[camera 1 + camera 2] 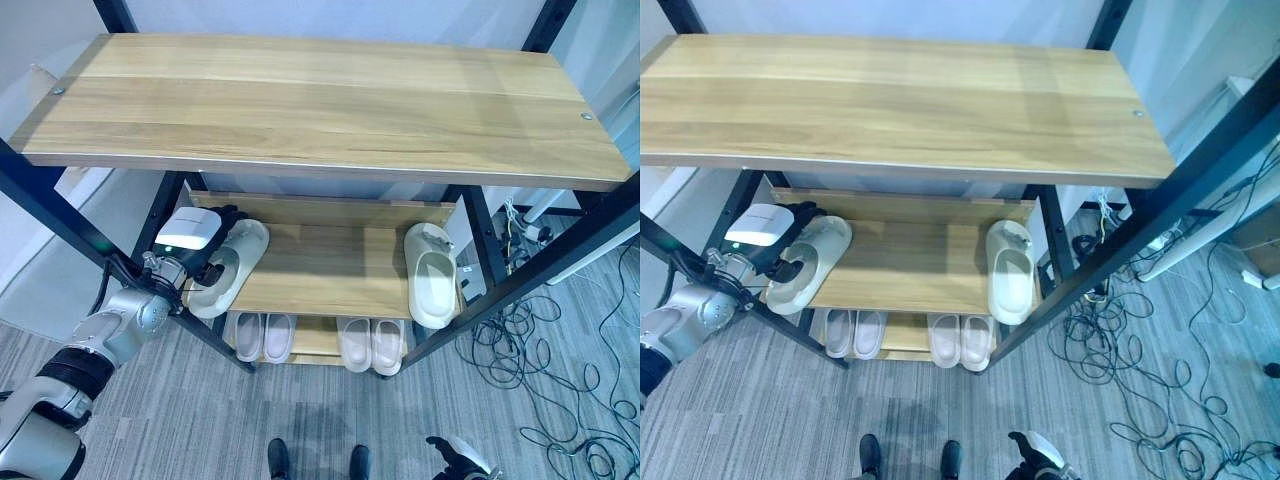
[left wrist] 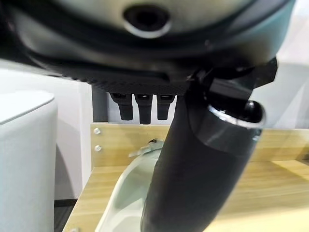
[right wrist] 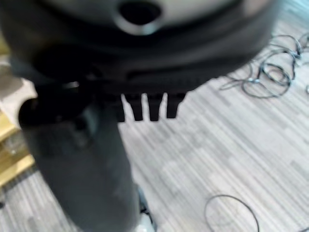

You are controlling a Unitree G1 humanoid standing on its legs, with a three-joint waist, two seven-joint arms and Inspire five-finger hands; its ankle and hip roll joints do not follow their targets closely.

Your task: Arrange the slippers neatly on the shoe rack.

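Observation:
Two pale green slippers lie on the rack's middle shelf [image 1: 330, 265]. The left slipper [image 1: 238, 255] lies slanted at the shelf's left end, its heel over the front edge. My left hand [image 1: 190, 240] is right beside it, fingers relaxed, and its thumb [image 2: 193, 169] reaches down over the slipper [image 2: 123, 198]. The right slipper [image 1: 432, 275] lies straight at the shelf's right end, heel at the front edge. My right hand [image 1: 455, 458] hangs low over the floor, its fingers [image 3: 145, 108] relaxed and holding nothing.
A wide wooden top shelf [image 1: 320, 100] overhangs the middle shelf. Two pairs of pale pink slippers [image 1: 262, 337] [image 1: 372, 345] stand on the bottom shelf. Black frame posts [image 1: 60, 220] flank the rack. Tangled cables [image 1: 540, 360] lie on the floor to the right.

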